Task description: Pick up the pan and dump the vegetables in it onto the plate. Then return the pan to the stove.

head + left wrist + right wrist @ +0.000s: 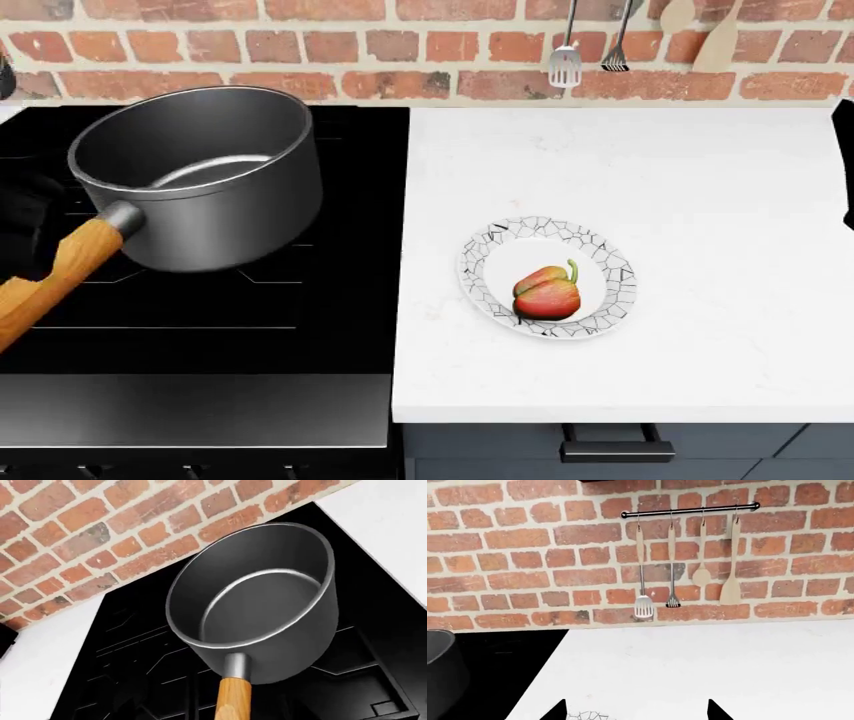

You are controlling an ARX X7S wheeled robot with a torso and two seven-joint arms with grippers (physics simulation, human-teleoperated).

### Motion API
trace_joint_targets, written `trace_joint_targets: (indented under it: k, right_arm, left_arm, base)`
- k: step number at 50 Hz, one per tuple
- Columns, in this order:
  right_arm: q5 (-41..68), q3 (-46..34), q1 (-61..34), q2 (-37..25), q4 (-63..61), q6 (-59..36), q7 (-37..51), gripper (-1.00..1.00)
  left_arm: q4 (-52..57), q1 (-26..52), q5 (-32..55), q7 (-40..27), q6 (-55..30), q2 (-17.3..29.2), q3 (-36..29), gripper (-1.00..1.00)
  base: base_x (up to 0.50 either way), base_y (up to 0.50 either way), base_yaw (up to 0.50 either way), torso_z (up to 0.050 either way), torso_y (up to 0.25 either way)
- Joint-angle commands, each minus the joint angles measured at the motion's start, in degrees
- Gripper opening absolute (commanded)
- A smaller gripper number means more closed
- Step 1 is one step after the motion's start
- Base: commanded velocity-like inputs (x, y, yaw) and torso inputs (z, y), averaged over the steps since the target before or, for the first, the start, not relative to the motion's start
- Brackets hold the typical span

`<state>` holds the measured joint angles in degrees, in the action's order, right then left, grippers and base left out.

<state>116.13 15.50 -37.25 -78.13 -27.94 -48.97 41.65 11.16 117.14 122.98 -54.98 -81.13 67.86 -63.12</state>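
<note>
- The pan (200,175) is empty and hangs tilted above the stove (200,330), out ahead of the left gripper, which sits at the near end of the handle (60,275). The gripper itself is only partly in view, so I cannot tell how firmly it is clamped, only that it must be carrying the pan.
- The bell pepper (547,292) already lies on the plate (607,250), well off to the carrying gripper's right; what remains, by my judgement, is setting the pan down.
- Main risk: the pan's weight hangs far from the grasp, so it could twist or sag and land on its edge.
- Lowering it while tilted could make the base catch a grate bar and rock.
- Setting it too near the edge of the counter (694,170) could leave it half off the burner.
- The right gripper (637,712) hovers well to the right of the plate, both fingertips apart and empty.
</note>
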Motion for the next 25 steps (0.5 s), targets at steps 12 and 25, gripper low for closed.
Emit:
trace_joint_targets:
  k: [12,25]
  right_arm:
    - [6.8,-17.6,-22.9,-3.6,-6.3,2.1,4.2,1.0]
    - [10.6,-12.4,-23.2,-4.6,-14.9,4.6,8.1,1.0]
  left_arm:
    - [7.7,9.1,-0.1,5.6,0.4,8.2,14.1,1.0]
    - [19.5,7.5,-1.9,11.1,7.6,17.6,19.9,1.0]
  base:
    - [0.0,0.0,0.0,0.0,0.0]
    - [0.0,0.0,0.0,0.0,0.0]
